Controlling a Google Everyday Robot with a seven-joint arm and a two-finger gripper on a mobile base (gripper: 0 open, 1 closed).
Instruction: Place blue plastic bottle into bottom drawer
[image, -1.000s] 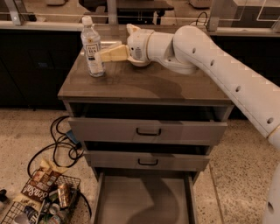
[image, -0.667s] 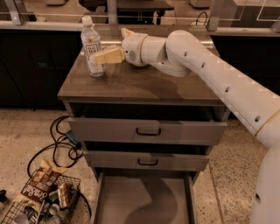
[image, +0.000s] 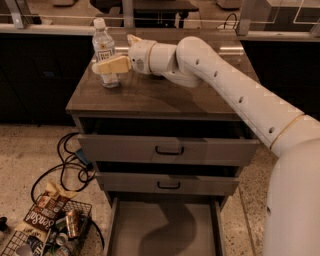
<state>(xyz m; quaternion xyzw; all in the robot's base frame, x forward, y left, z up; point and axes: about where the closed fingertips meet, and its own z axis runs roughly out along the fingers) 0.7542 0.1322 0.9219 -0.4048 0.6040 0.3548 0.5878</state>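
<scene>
The blue plastic bottle (image: 103, 46) stands upright at the back left corner of the cabinet top (image: 165, 97); it is clear with a white cap and a white label. My gripper (image: 114, 53) reaches in from the right at bottle height. It is open: the near finger (image: 109, 65) crosses in front of the bottle's lower half, and the far finger (image: 133, 39) points up just right of the bottle. The bottom drawer (image: 131, 222) is pulled out at floor level, with a plain grey floor and nothing in it, under my arm's shadow.
The top drawer (image: 168, 149) and middle drawer (image: 168, 184) are slightly pulled out, with dark handles. A wire basket (image: 47, 231) of snack bags and cans sits on the floor at the lower left, beside black cables (image: 70, 165). A dark counter runs behind the cabinet.
My gripper has moved left across the cabinet top to the bottle. Its near finger now overlaps the bottle's front. The bottle has not moved.
</scene>
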